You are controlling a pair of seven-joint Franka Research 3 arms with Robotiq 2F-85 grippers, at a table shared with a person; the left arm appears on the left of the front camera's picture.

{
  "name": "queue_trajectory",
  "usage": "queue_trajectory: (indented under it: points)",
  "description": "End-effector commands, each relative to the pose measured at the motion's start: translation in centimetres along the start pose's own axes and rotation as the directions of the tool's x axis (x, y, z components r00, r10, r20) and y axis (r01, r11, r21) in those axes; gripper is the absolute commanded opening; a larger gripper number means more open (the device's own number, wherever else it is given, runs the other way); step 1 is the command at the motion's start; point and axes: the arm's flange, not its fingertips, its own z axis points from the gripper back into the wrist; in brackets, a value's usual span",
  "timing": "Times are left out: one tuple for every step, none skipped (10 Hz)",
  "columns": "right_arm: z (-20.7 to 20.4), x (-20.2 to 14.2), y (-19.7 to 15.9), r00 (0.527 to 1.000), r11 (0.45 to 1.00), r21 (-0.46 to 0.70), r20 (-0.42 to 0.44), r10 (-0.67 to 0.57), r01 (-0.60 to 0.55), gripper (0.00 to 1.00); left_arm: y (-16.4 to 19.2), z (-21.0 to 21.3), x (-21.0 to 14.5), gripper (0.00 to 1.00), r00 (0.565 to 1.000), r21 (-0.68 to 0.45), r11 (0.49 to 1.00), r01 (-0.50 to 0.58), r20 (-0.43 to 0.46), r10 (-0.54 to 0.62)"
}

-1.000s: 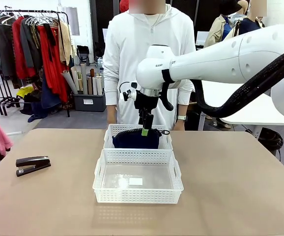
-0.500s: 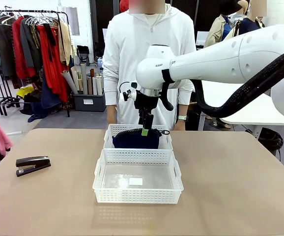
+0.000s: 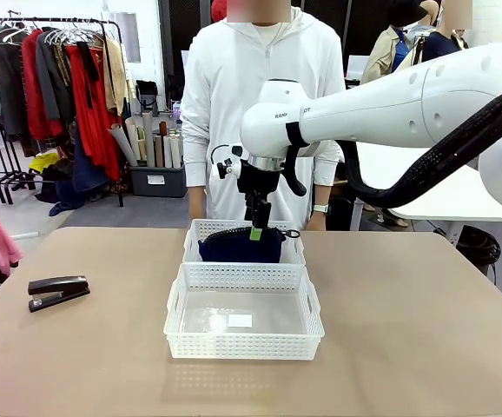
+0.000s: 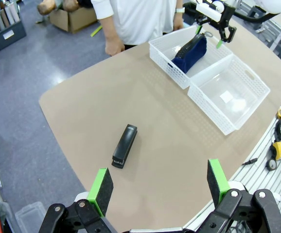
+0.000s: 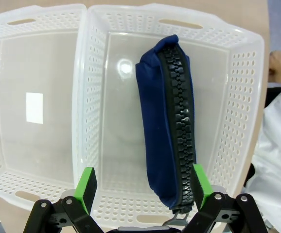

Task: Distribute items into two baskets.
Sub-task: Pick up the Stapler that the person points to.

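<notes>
Since the navy pouch (image 3: 240,246) already stands on edge, zipper up, in the far basket (image 3: 192,248), we take the stapler (image 3: 57,291) as the item left to place. The near basket (image 3: 242,346), bare but for its label, is its likely target.

- Right gripper (image 3: 256,230): over the pouch, fingers spread wider than it, gripping nothing.
- Left gripper (image 4: 159,183): high above the table (image 3: 407,330), pads spread wide, empty.
- Stapler: flat on the table at the left side, well apart from both baskets, long axis roughly left-right in the front view.

Key relation: the stapler sits on the left arm's side, ahead of and below the left gripper, slightly off-centre toward one pad. In the left wrist view its long axis runs nearly square to the line between the pads. We judge that a closure would fall across its narrow width with little wrist roll. The left arm is the nearer; a descent is needed.
</notes>
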Motion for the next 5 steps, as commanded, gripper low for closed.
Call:
queue_trajectory:
  points:
    - [2.5, -1.1, 0.0, 0.995, 0.998, 0.027, 0.082, -0.051, 0.049, 1.0, 0.0, 0.0, 0.1, 1.0, 1.0, -0.009, 1.0, 0.012, 0.009, -0.012]
    - [5.0, -3.0, 0.3, 0.985, 0.989, 0.003, 0.086, -0.147, 0.147, 1.0, 0.0, 0.0, 0.1, 1.0, 1.0, -0.009, 1.0, 0.012, 0.009, -0.012]
    - [6.8, -4.3, 0.9, 0.973, 0.976, 0.03, 0.075, -0.218, 0.216, 1.0, 0.0, 0.0, 0.1, 1.0, 1.0, -0.009, 1.0, 0.012, 0.009, -0.012]
    - [8.8, -5.9, 1.9, 0.935, 0.939, 0.025, 0.082, -0.345, 0.344, 1.0, 0.0, 0.0, 0.1, 1.0, 1.0, -0.009, 1.0, 0.012, 0.009, -0.012]
    - [10.1, -7.5, 2.7, 0.908, 0.913, 0.034, 0.096, -0.408, 0.407, 1.0, 0.0, 0.0, 0.1, 1.0, 1.0, -0.009, 1.0, 0.012, 0.009, -0.012]
